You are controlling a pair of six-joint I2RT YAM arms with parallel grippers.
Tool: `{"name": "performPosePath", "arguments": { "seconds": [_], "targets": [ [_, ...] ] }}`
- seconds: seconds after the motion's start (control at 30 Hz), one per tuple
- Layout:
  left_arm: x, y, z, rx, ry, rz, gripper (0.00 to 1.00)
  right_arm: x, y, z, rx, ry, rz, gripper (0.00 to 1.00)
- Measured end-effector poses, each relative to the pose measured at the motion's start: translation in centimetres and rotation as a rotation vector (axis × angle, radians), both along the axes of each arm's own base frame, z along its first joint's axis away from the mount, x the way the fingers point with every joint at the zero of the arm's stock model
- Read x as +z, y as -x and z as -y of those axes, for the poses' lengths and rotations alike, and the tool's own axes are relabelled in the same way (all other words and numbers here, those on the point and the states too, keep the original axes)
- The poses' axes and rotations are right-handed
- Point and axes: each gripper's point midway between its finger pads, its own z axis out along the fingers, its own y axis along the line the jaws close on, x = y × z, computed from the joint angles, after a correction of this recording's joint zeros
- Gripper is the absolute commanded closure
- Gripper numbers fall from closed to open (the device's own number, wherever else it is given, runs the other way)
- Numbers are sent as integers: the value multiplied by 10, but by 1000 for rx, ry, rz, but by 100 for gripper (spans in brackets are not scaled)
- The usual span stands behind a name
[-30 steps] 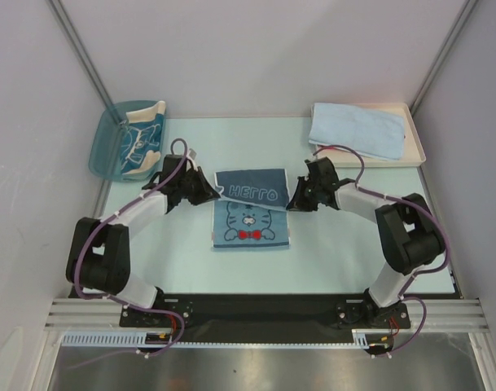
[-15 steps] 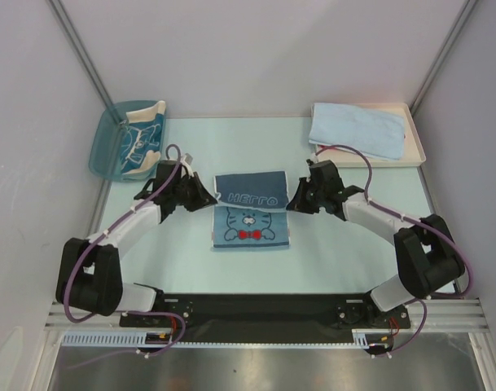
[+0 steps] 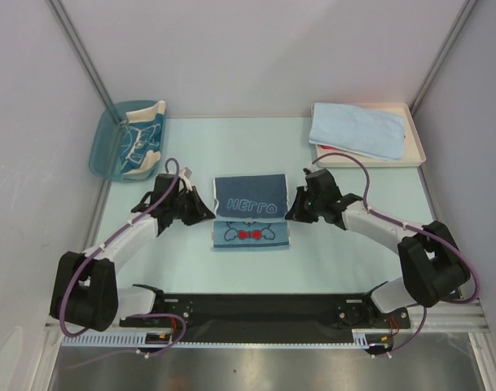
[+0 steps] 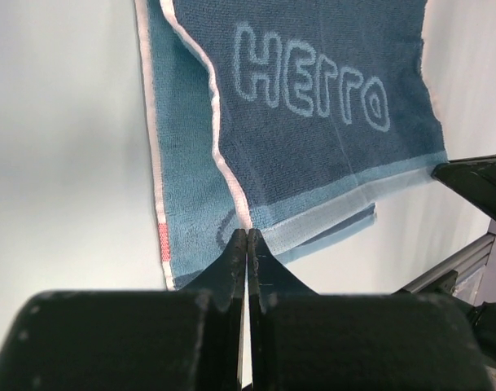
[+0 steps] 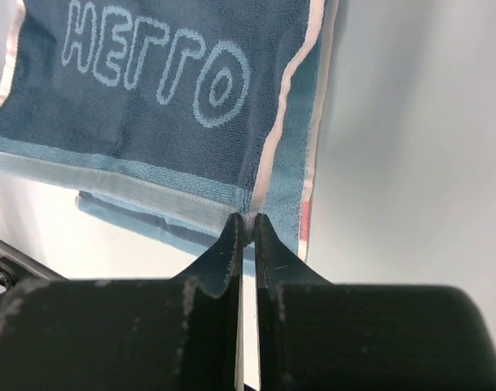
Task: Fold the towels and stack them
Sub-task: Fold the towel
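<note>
Left gripper (image 4: 246,238) and right gripper (image 5: 245,221) each pinch a towel (image 3: 248,194) corner; carry both evenly toward the tabletop's (image 3: 353,265) near edge, hems matching.

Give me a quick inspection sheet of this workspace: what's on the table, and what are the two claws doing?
Surface: pale green table, no spills seen.
Job's things: dark-blue towel at centre, lettered half folded over the cartoon face; light-blue towel on the tray; blue patterned towel in the bin.
Clutter: blue plastic bin far left; cream tray far right.
Claws: left claw and right claw each shut on a corner of the dark-blue towel.
Cables: purple cables loop along both arms.
Surroundings: grey walls; metal rail at the near edge.
</note>
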Motion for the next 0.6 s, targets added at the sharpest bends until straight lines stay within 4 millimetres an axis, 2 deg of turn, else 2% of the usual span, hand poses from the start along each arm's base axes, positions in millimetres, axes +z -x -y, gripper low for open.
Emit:
{"name": "performPosePath", "arguments": {
  "seconds": [0.33, 0.6],
  "targets": [
    [16, 6, 0, -7, 21, 52, 100, 3, 14, -2, 8, 2, 15, 100],
    [21, 13, -1, -10, 26, 66, 100, 8, 20, -4, 10, 2, 28, 100]
  ]
}}
